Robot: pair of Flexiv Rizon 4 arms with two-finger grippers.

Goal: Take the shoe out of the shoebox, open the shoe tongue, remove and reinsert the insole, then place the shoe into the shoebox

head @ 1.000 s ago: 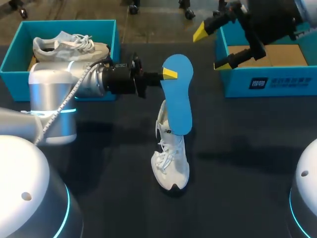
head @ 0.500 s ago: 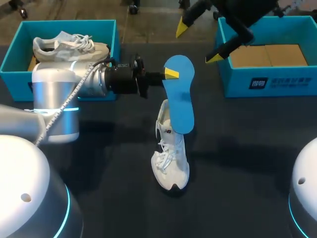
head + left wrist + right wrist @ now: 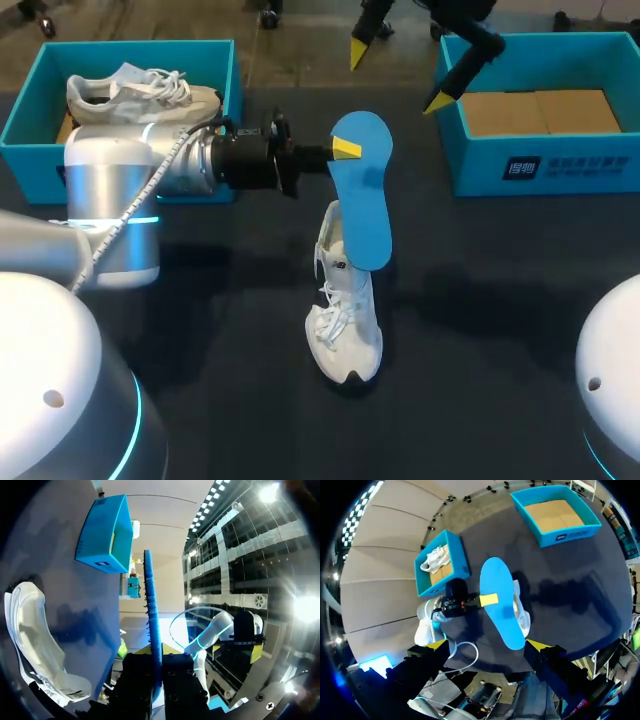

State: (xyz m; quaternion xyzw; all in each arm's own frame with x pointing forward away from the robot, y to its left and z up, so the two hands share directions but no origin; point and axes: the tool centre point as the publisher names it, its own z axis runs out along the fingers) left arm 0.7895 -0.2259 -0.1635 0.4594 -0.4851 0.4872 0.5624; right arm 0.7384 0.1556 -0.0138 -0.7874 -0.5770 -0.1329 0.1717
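Observation:
My left gripper (image 3: 343, 150) is shut on a blue insole (image 3: 362, 190) and holds it in the air over the table's middle. In the left wrist view the insole (image 3: 152, 615) stands edge-on, pinched between the fingers of that gripper (image 3: 156, 652). Under it a white shoe (image 3: 345, 320) lies on the dark table with its opening toward the insole. My right gripper (image 3: 398, 75) hangs open, high over the far edge. From up there the right wrist view looks down past its own gripper (image 3: 487, 644) at the insole (image 3: 501, 602) and the shoe (image 3: 521, 616).
A blue shoebox (image 3: 30, 110) at the far left holds a second pale shoe (image 3: 140, 92). Another blue shoebox (image 3: 545, 165) at the far right shows only its cardboard floor. Both boxes also appear in the right wrist view: the left box (image 3: 457, 562) and the right box (image 3: 570, 532).
My right gripper has swung left and farther back, away from above the right shoebox. My left gripper and the insole have barely shifted.

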